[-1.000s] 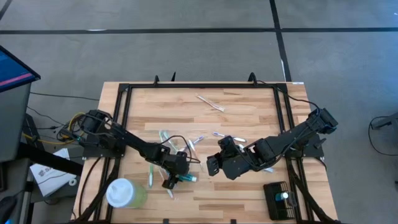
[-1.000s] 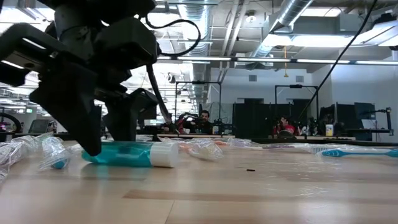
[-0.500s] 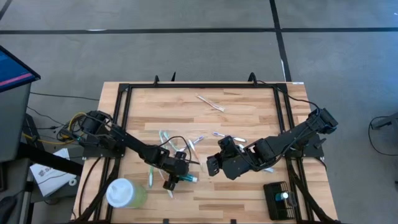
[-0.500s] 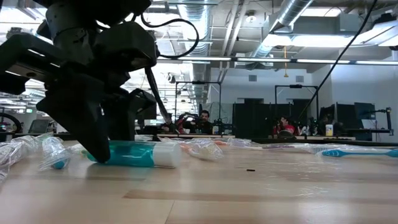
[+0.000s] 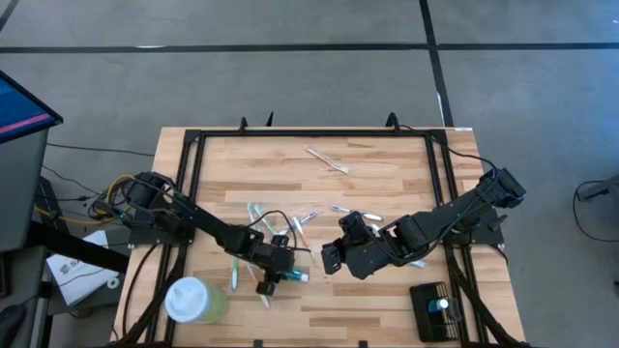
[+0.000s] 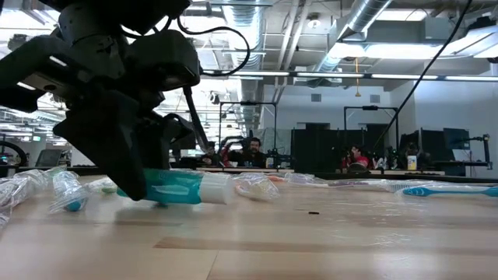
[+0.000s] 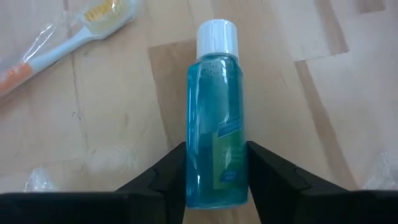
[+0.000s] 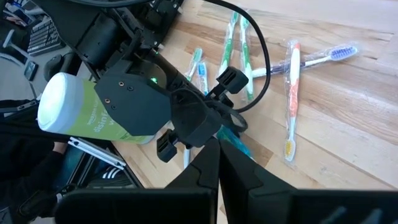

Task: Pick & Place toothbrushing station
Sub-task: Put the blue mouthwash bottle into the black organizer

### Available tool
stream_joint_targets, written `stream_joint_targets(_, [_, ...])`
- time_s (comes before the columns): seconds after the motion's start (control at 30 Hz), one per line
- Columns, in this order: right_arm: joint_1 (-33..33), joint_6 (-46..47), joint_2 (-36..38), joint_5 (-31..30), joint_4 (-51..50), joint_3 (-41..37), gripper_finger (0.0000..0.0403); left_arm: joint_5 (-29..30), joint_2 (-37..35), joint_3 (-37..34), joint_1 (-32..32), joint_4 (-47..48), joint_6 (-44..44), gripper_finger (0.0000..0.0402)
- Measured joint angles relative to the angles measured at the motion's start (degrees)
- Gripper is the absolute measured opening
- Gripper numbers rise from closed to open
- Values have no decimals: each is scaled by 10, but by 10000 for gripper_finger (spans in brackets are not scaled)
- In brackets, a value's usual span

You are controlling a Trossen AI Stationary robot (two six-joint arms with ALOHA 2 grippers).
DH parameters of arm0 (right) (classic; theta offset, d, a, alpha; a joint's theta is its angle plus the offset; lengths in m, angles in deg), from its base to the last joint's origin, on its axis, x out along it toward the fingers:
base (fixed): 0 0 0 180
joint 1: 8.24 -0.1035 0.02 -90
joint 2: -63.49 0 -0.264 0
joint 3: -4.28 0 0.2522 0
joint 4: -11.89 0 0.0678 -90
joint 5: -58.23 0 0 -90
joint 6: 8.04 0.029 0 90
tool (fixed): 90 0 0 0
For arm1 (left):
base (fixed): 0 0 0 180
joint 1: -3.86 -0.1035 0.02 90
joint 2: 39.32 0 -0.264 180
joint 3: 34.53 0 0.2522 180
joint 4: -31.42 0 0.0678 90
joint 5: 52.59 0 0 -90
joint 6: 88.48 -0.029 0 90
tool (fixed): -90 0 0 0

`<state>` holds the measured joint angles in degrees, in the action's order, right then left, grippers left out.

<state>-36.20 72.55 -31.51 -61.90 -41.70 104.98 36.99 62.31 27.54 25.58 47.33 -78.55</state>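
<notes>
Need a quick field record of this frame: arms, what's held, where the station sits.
left gripper: jaws closed on the blue mouthwash bottle, table's front-left middle
bottle state: lying on its side, white cap pointing away from the wrist
right gripper: jaws shut, empty, table centre
toothbrushing station: front-right corner, untouched
green cup: front-left corner
wrapped toothbrushes: scattered mid-table

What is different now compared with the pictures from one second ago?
The left gripper has closed its fingers on the blue bottle with the white cap. In the low view the bottle now sits a little higher and is tilted, cap end up, seemingly starting to lift from the table. The right gripper stayed shut in mid-table; the toothbrushes, green cup and black holder kept their places.
</notes>
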Motion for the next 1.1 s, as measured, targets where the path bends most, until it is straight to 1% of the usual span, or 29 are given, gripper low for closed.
stream_joint_targets(0.2, [3,0,0,1,0,0,0,1,0,0,0,-1,-18,134])
stream_joint_targets(0.3, [3,0,0,1,0,0,0,35,0,0,6,-1,-22,148])
stream_joint_targets(0.4, [4,0,0,1,0,0,0,66,0,0,17,-1,-38,183])
stream_joint_targets(0.53, [4,0,0,1,0,0,0,104,0,0,34,0,-51,247])
stream_joint_targets(0.63, [4,0,0,1,0,0,0,99,0,0,36,1,-52,287])
stream_joint_targets(0.73, [4,0,0,1,0,0,0,99,0,0,36,2,-50,306])
stream_joint_targets(0.83, [5,0,0,1,0,0,0,117,0,0,36,4,-43,305])
stream_joint_targets(0.97, [8,0,0,1,0,0,0,133,0,0,36,8,-26,286])
stream_joint_targets(1.0, [8,0,0,1,0,0,0,132,0,0,36,9,-19,280])
stream_joint_targets(1.1, [9,0,0,1,0,0,0,100,0,0,35,8,3,262])
